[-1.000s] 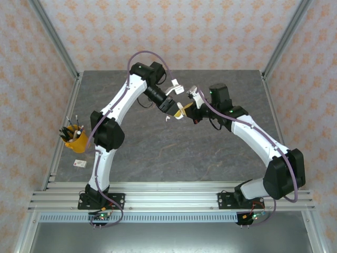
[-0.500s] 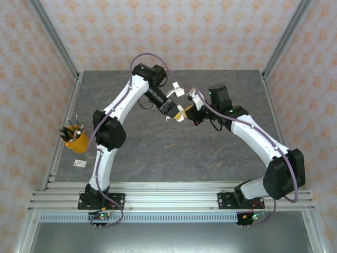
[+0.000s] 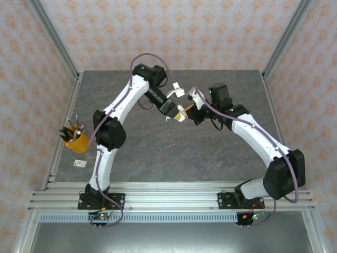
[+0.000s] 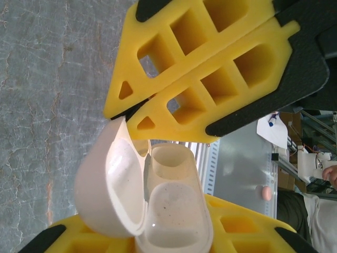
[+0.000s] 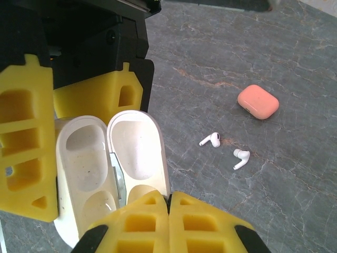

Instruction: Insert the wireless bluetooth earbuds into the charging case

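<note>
A white charging case [image 4: 176, 211] hangs in the air with its lid [image 4: 113, 184] swung open and both wells bare. My left gripper [image 4: 158, 242] is shut on the case's base, a yellow finger on each side. My right gripper [image 5: 169, 203] is shut, and its fingertips [image 4: 118, 103] rest against the rim of the lid [image 5: 138, 153]; I cannot tell whether the rim is pinched. Both grippers meet above the table's middle, left gripper [image 3: 174, 109] and right gripper [image 3: 185, 110]. Two white earbuds [image 5: 212, 139] [image 5: 241, 158] lie loose on the table. The coral-red earbuds are out of view.
A shut coral-red case [image 5: 258, 101] sits on the grey stone-patterned table [image 5: 274, 47] beyond the white earbuds. At the table's left edge stand a yellow cup of pens [image 3: 75, 138] and a small white card [image 3: 79, 163].
The left arm has shifted slightly to the right at its wrist. Both grippers stay together at the case, and nothing else has moved.
</note>
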